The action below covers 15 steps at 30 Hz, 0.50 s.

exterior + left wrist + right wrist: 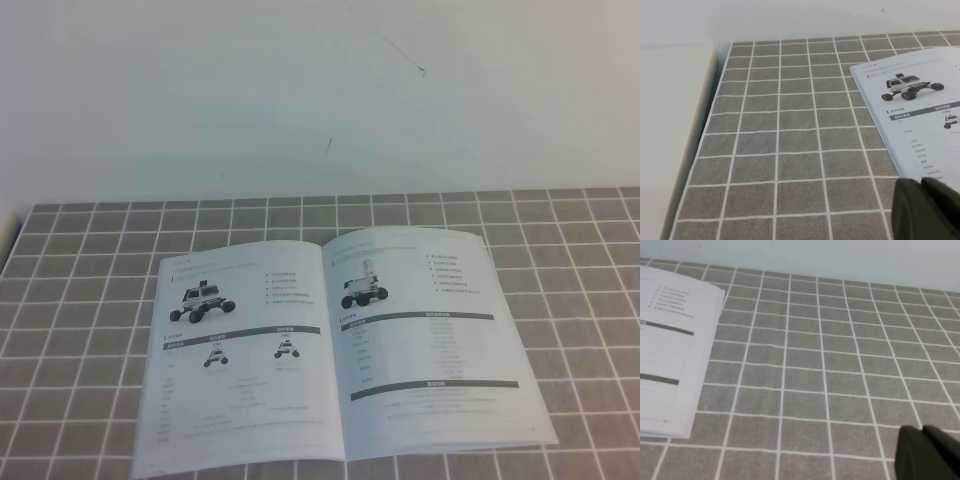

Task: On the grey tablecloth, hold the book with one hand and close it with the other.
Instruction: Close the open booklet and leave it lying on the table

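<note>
**Book open flat on cloth; both arms clear of it, no contact made.**

The book [335, 345] lies open, spine roughly centred, on the grey tablecloth [90, 300], near the front edge in the exterior high view. The left gripper [927, 210] shows only as a dark corner just beside the left page's near edge; the right gripper [927, 452] sits well apart from the right page. Jaw opening cannot be determined for either; neither holds anything. Recommended procedure: press one page flat close to the spine to prevent sliding on the cloth, then lift the opposite page by its outer edge and fold it over. Count: one book, two visible pages, one cloth, two grippers.
</note>
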Tool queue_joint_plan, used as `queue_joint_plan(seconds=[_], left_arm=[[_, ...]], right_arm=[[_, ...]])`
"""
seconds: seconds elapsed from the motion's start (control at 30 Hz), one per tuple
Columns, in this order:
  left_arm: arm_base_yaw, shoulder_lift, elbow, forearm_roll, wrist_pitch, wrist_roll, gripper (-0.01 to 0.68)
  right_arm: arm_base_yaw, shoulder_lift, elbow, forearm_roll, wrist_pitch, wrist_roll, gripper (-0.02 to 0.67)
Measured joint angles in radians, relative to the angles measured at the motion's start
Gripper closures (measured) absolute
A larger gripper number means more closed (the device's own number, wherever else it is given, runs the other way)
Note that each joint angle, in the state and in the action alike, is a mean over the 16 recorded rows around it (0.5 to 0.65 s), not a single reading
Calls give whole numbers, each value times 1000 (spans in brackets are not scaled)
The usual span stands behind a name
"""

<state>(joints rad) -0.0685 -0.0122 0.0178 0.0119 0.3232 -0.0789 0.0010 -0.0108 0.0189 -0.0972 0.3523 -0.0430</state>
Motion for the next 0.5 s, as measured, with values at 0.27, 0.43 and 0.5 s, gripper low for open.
queue_joint_plan(seconds=[0.27, 0.43, 0.5], left_arm=[[0, 0, 1, 13, -10, 15, 676], [0, 0, 2, 25, -69, 28, 676], [0, 0, 2, 30, -111, 32, 676]], right_arm=[[0, 0, 0, 0, -2, 0, 652], [0, 0, 0, -8, -5, -1, 652], [0, 0, 1, -15, -10, -1, 652]])
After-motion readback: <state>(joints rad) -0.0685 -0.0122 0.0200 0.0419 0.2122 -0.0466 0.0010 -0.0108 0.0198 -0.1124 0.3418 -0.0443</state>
